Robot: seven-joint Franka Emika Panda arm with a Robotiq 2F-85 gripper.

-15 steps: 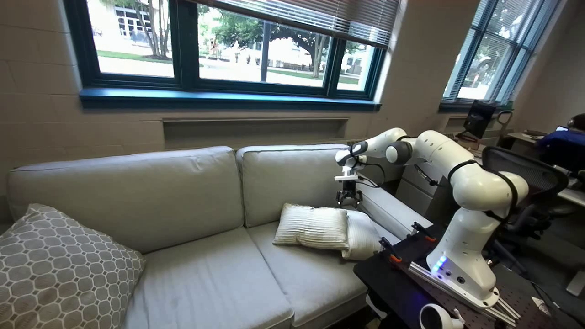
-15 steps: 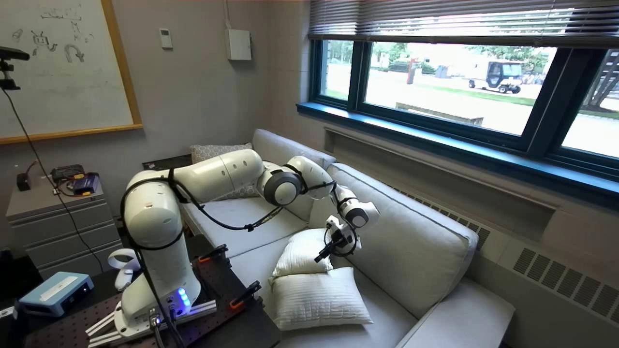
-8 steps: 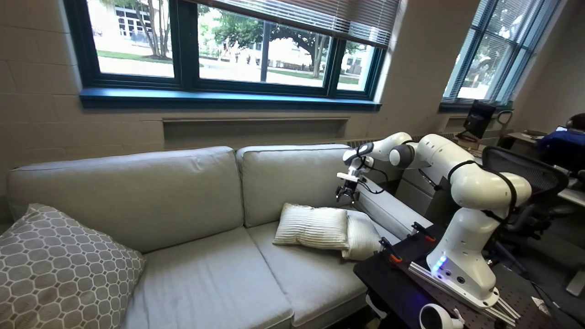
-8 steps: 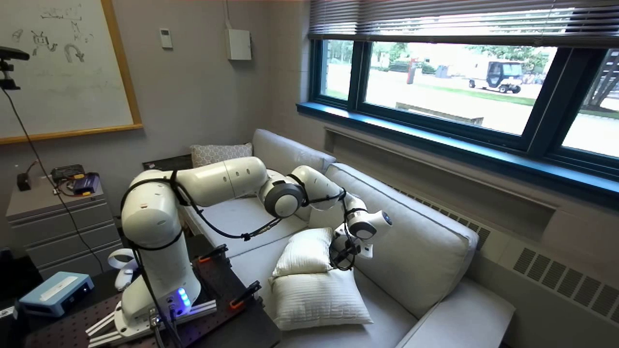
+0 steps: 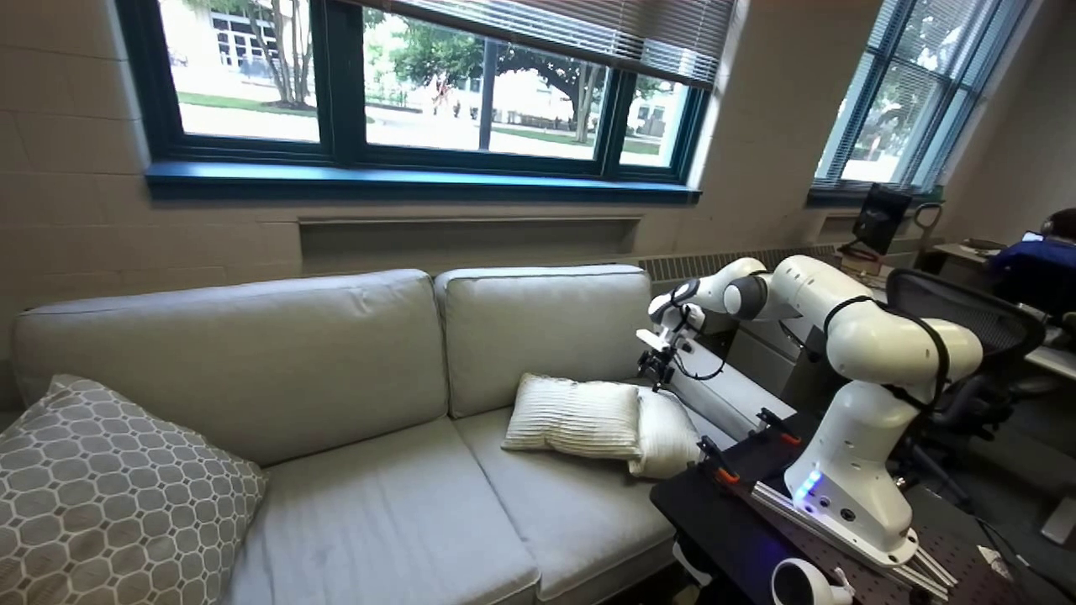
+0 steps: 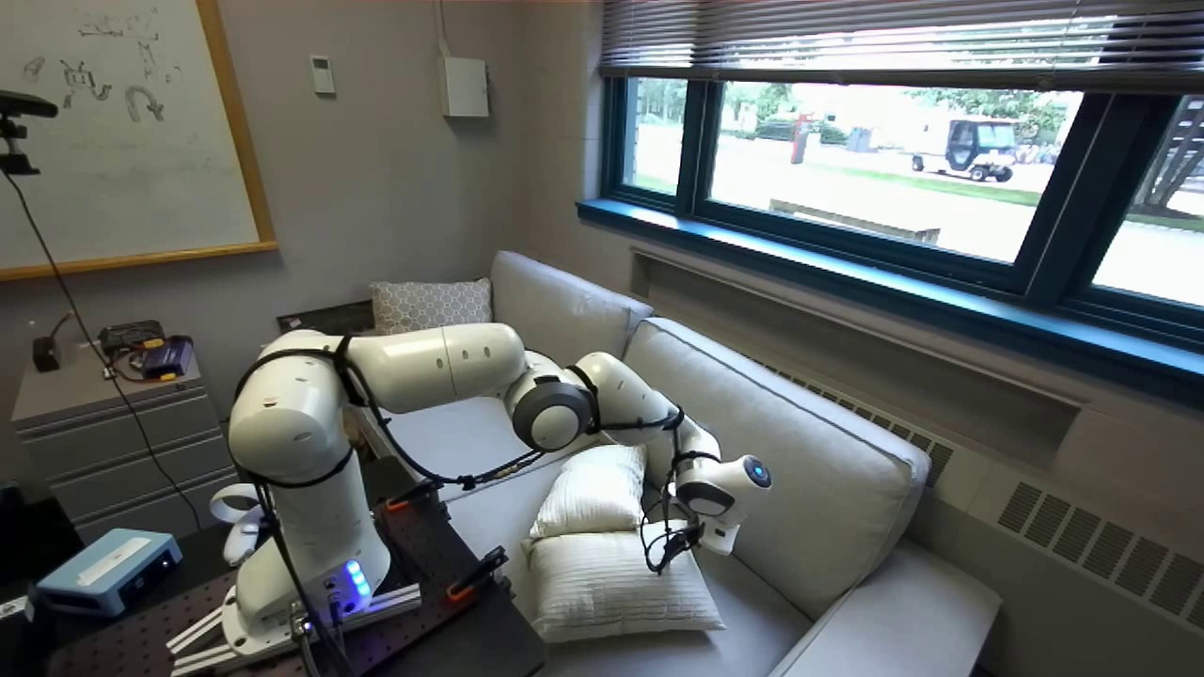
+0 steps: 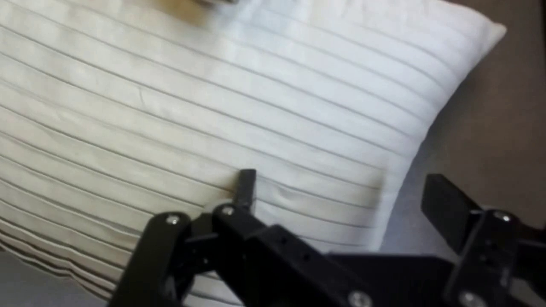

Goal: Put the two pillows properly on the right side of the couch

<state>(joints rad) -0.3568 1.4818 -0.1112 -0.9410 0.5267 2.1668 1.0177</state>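
Jaws lowered, spread wide astride the edge of one pillow [image 7: 264, 111].

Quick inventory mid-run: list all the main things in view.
Couch: one, off-white, beneath a window
Small pillows: two, off-white, overlapping on the couch
Patterned pillow: one, grey and white, couch's other end
Windows: two, blue-framed, past the couch
Whiteboard: one, white, on a wall
Drawer cabinets: two, grey, one in each exterior view
Table: one, black, beside the couch
Clamps: two, black and orange, table edge
Controller: one, white, on the table
Box: one, light blue, near the controller
Office chair: one, black, past the table
Robot arm: one, white, over the couch
Jaws: one pair, black, open over a pillow's edge
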